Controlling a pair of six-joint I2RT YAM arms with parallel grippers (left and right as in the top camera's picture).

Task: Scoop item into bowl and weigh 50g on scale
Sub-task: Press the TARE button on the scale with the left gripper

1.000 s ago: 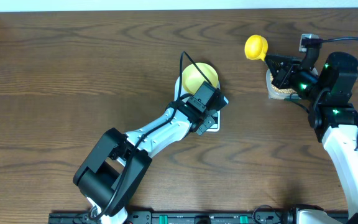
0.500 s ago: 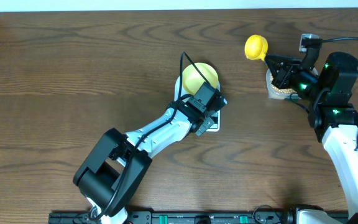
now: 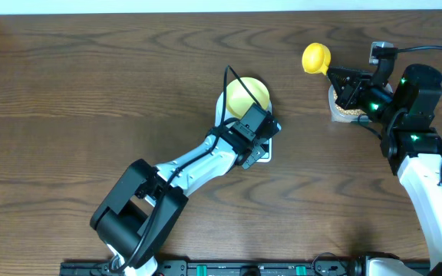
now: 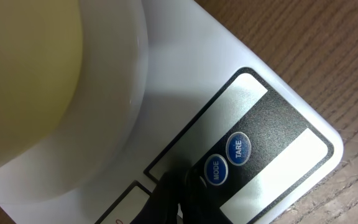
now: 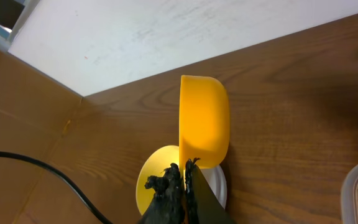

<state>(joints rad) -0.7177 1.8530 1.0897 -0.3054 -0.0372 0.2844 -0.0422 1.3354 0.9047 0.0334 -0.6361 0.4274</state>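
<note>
Hovering with shut left fingers (image 4: 169, 202) just beside MODE (image 4: 215, 170), not TARE (image 4: 238, 148), on the scale (image 4: 185, 62): wrong press, and no clean zero under the bowl (image 4: 30, 93). Gripping the scoop (image 5: 204, 118) in right fingers (image 5: 174, 190).

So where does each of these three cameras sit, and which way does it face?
Overhead: fixed above the table, facing straight down; the left arm and right arm show, with bowl and scoop.
Left wrist: on the left arm, facing down close at the scale and its buttons; the left pincer, shut, shows at the bottom.
Right wrist: on the right arm, facing along the table toward the far wall; the right pincer holds the scoop.
Shared: overhead and left wrist both show bowl and scale; overhead and right wrist both show the scoop.
</note>
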